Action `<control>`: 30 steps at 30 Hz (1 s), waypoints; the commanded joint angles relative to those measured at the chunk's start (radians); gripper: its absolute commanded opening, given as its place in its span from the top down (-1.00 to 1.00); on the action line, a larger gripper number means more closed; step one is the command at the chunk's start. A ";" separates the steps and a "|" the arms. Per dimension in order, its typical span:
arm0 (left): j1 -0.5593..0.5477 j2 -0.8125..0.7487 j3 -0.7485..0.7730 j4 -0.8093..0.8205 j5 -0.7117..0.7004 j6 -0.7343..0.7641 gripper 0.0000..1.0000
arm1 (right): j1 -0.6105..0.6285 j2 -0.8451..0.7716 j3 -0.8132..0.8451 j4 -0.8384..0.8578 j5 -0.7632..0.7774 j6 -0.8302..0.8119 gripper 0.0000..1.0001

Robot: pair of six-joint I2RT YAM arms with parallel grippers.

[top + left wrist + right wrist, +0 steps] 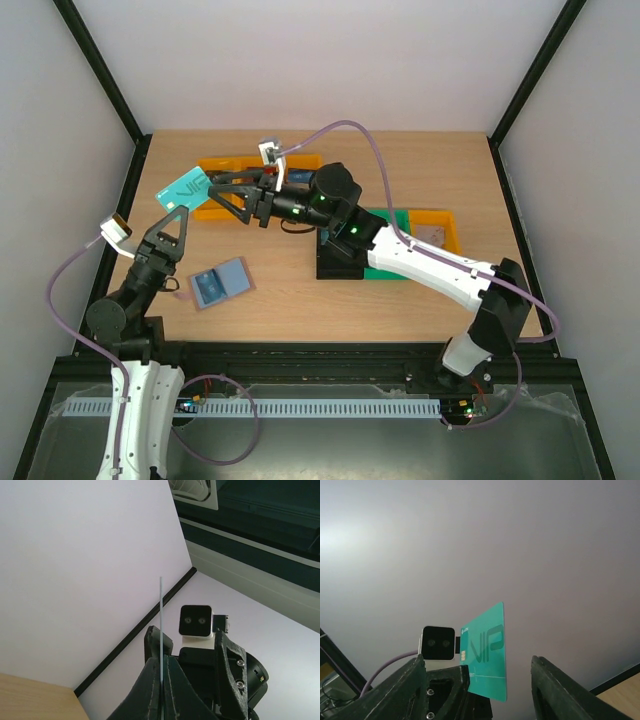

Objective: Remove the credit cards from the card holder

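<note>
Left arm's reared up off the table, and my left gripper is pinching the teal credit card. It's thin, glossy plastic, a bare line edge-on in the left wrist view. Right arm's stretched across, right gripper spread wide with the card between its jaws. The card holder lies open flat on the wood, pale blue lining up.

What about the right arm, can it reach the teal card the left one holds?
Probably yes: the left gripper pinches the teal card only at its lower edge, and the right gripper, jaws open, faces it, nothing between.
</note>
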 commanded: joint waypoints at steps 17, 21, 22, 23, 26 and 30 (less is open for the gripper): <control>0.000 -0.042 -0.024 -0.052 -0.001 0.054 0.95 | 0.000 0.055 0.035 0.044 -0.077 0.032 0.97; 0.002 -0.090 -0.017 -0.316 -0.106 0.111 -0.38 | -0.059 0.008 -0.044 0.010 0.031 0.125 0.97; 0.001 -0.100 -0.015 -0.388 -0.132 0.134 -0.62 | -0.085 -0.004 -0.075 0.000 0.064 0.159 0.97; 0.002 -0.106 -0.013 -0.460 -0.167 0.152 -0.78 | -0.112 -0.021 -0.113 -0.013 0.102 0.199 0.97; 0.009 -0.123 -0.018 -0.662 -0.272 0.193 -0.94 | -0.206 -0.083 -0.225 -0.121 0.237 0.281 0.97; 0.036 -0.165 -0.049 -0.883 -0.396 0.182 -0.99 | -0.300 -0.196 -0.397 -0.239 0.450 0.274 0.97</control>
